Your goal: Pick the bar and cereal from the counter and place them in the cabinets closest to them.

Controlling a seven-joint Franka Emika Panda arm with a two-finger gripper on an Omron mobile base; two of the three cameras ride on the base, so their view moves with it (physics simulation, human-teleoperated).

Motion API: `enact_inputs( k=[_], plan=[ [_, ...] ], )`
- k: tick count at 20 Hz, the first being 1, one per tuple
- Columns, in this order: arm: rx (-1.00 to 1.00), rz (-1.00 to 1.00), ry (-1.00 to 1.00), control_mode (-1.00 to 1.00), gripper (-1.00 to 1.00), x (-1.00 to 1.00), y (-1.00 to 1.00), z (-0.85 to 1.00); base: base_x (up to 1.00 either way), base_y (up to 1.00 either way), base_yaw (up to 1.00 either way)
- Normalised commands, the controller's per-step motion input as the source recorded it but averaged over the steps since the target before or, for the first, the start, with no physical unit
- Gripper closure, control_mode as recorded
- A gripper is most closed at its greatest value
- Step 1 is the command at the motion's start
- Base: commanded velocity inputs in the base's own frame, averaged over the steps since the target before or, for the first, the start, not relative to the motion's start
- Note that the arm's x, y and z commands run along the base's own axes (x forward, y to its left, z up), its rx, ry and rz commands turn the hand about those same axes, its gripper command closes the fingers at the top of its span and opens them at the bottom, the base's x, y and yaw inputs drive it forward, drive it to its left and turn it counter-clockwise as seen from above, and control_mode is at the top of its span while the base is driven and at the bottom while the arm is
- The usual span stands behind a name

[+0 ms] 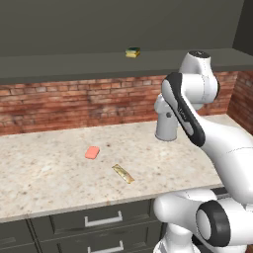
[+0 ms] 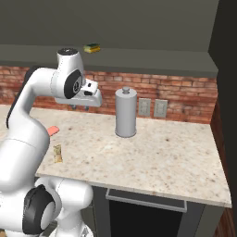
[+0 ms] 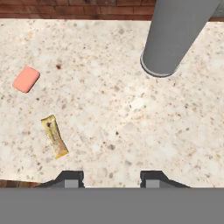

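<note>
Lying flat on the speckled bench [image 1: 59,173], the golden-wrapped bar [image 1: 123,173] sits near the front edge, just beside and in front of a salmon-pink block [image 1: 92,152]; the two are apart, not touching. Hand view: fingers [image 3: 112,178] hang above bare bench, nothing between the two dark tips [image 3: 70,178], which stand apart with a clear gap. Bar lies off to the left of the tips in that view, pink block further up-left. A grey upright cylinder [image 3: 175,35] stands at the top right of the hand view, tilted by perspective.

Right base view adds what the left one hides: the cylinder is seen whole, with a knobbed lid, against the brick wall, and two wall outlets [image 2: 152,108] just right of it. In the left base view the arm covers only the upper part of that cylinder.

Both base views show a small yellow-green item [image 2: 92,47] on the ledge above the brick; too small to identify. Drawer fronts [image 1: 99,220] with silver handles show below the bench in the left base view.
</note>
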Motion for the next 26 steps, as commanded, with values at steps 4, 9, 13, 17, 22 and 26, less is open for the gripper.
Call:
enact_inputs(
  k=[4,9,13,17,22,26],
  plan=[
    [0.05,0.00,0.00,-1.00,-1.00,-0.01,0.00,-0.01,0.00,0.00,0.00],
    [0.03,0.00,0.00,-1.00,-1.00,-0.03,-0.01,0.00,0.00,0.00,0.00],
    [0.00,0.01,0.00,-1.00,-1.00,-0.32,0.05,-0.08,0.00,0.00,0.00],
    [0.00,0.01,0.00,-1.00,-1.00,-0.30,0.33,-0.14,0.00,0.00,0.00],
    [0.00,0.00,0.00,-1.00,-1.00,-0.10,0.51,-0.27,0.00,0.00,0.00],
    [0.00,0.00,-0.02,-1.00,-1.00,0.00,0.44,-0.45,0.00,0.00,0.00]
  ],
)
